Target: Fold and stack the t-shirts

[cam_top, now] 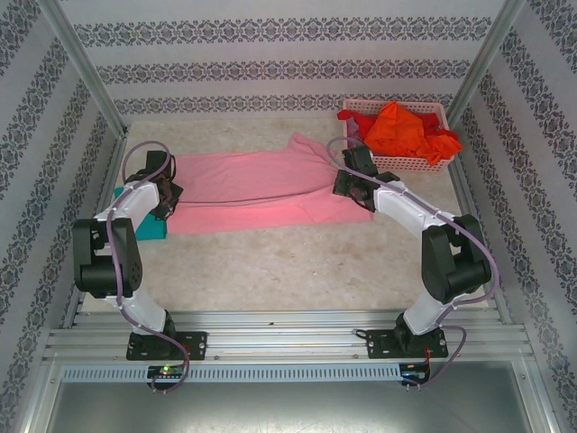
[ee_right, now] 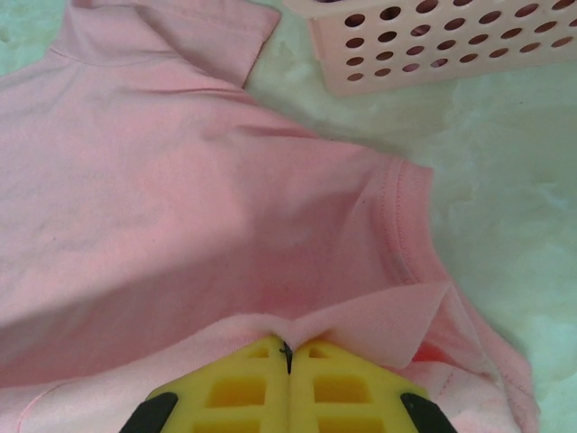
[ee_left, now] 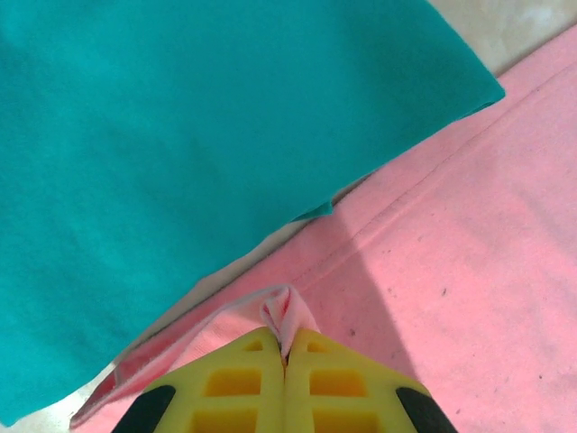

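The light pink t-shirt (cam_top: pixel 261 185) lies spread flat across the middle of the worktop (cam_top: pixel 297 271). In the overhead view it runs from left of centre to right of centre, with one sleeve reaching toward the upper right and another flap at its lower right corner. The left tool (cam_top: pixel 169 194) sits at the shirt's left edge and the right tool (cam_top: pixel 347 185) at its right end, beside the sleeves. In the left wrist view, the left tool (ee_left: pixel 286 347) is at the bottom centre of the frame, its yellow fingers (ee_left: pixel 234 383) pressed together on a small raised pinch of the pink hem. In the right wrist view, the right tool (ee_right: pixel 287 354) is likewise at bottom centre, clamped on a fold of the same pink cloth, with a stitched sleeve opening just above and to the right of it. A folded teal t-shirt (cam_top: pixel 149 225) lies at the left of the overhead frame, partly under the left arm and just beside the pink shirt's left edge. From the left wrist it covers the upper left of the frame, its edge running close along the pink hem. Whether the two touch cannot be told. At the upper right of the overhead view a pink plastic basket (cam_top: pixel 431 163) with a perforated wall stands near the pink shirt's sleeve. It holds a heap of orange and red t-shirts (cam_top: pixel 401 126) that spills over its rim.
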Robot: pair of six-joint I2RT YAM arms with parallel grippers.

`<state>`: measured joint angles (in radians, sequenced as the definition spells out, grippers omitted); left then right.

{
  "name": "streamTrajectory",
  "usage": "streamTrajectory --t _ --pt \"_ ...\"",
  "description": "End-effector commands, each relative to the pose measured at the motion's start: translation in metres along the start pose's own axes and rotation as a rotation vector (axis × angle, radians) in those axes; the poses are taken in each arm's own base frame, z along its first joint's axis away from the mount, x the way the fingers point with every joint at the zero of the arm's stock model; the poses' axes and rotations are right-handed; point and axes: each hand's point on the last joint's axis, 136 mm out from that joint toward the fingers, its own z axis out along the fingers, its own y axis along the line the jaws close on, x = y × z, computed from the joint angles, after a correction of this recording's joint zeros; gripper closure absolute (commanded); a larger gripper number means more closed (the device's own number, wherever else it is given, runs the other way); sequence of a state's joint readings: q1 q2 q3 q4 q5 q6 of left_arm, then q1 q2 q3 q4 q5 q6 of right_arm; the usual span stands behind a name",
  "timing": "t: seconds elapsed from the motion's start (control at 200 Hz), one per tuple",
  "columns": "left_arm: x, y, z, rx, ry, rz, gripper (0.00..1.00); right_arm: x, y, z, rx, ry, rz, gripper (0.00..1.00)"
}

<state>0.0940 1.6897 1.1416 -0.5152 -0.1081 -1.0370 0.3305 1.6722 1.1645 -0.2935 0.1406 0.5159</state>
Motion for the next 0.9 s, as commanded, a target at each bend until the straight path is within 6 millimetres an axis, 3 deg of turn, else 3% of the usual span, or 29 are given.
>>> streamTrajectory --t 0.0,0.31,0.894 --pt "-0.014 -0.006 0.003 0.006 -0.026 0.006 1.0 -0.017 0.001 0.003 0.002 -0.038 -0.001 1.0" --pt "-0.017 -0.02 0.011 0.022 -0.012 0.022 1.0 -0.02 -0.004 0.014 0.018 -0.031 0.007 1.0" --pt "-0.013 -0.029 0.033 -0.001 0.03 0.055 1.0 -0.017 -0.016 0.032 0.05 -0.009 0.011 1.0"
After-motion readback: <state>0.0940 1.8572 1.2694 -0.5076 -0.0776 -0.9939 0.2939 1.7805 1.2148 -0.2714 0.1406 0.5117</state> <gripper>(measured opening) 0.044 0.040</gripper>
